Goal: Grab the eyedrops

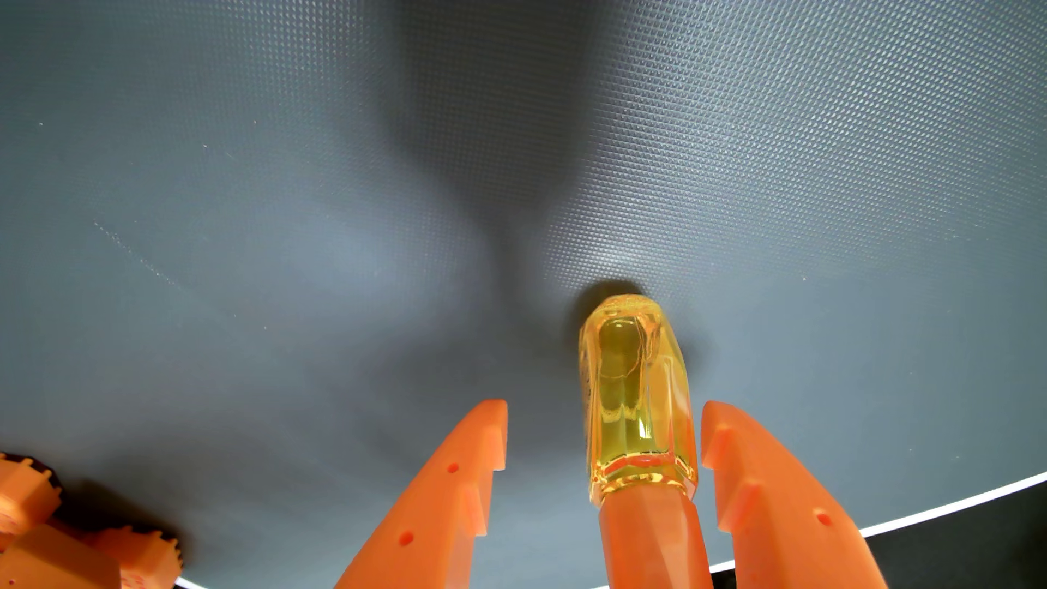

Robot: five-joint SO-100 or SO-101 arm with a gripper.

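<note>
Gripper: two orange fingers rise from the bottom edge of the wrist view, nearest the lens, spread wide apart with the eyedrops between them.
Left finger: toothed inner edge faces the eyedrops; a clear strip of mat shows between it and the bottle, so it is not touching.
Right finger: its tip stands just beside the bottle's right side; whether it touches cannot be told.
Grip state: jaws apart, not closed on anything.
Eyedrops: small clear yellow bottle with an orange cap, lying between the fingertips and closer to the right one.
Long axis of the eyedrops: runs nearly straight up the picture, leaning slightly left at the far end, roughly in line with the fingers.
Pointing: cap end toward the camera and the bottom edge; rounded bottle base away, toward the middle of the mat.
Contents: yellow liquid fills most of the body, with bright glints on the facets.
Mat: dark grey, finely dimpled, lies under the eyedrops; a dark shadow spreads beyond the bottle's far end.
Mat edge: white line curving past the right finger, right of the eyedrops, with black surface beyond.
Orange geared part: at the lower left corner, well apart from the eyedrops.
</note>
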